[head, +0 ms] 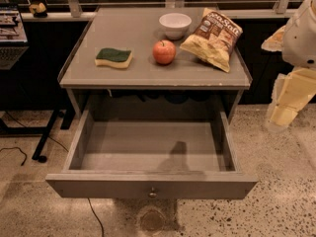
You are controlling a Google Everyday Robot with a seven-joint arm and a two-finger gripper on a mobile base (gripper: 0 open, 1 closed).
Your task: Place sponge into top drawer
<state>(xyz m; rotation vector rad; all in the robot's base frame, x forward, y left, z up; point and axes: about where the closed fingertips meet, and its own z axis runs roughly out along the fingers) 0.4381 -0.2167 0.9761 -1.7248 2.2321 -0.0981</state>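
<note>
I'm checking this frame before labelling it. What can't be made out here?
Camera view, the only one:
- Gripper: at the right edge beside the table, partly cut off by the frame, so its state is unclear.
- Rear of the top drawer: it runs under the table into deep shadow.
- Sponge: its underside lies against the table.
- Small object on the ledge, top left: too small to identify.

We are seeing a round white bowl [175,23], a shiny red apple [164,52] and a crinkled yellow chip bag [212,38] sitting on a flat grey tabletop [148,72].
</note>
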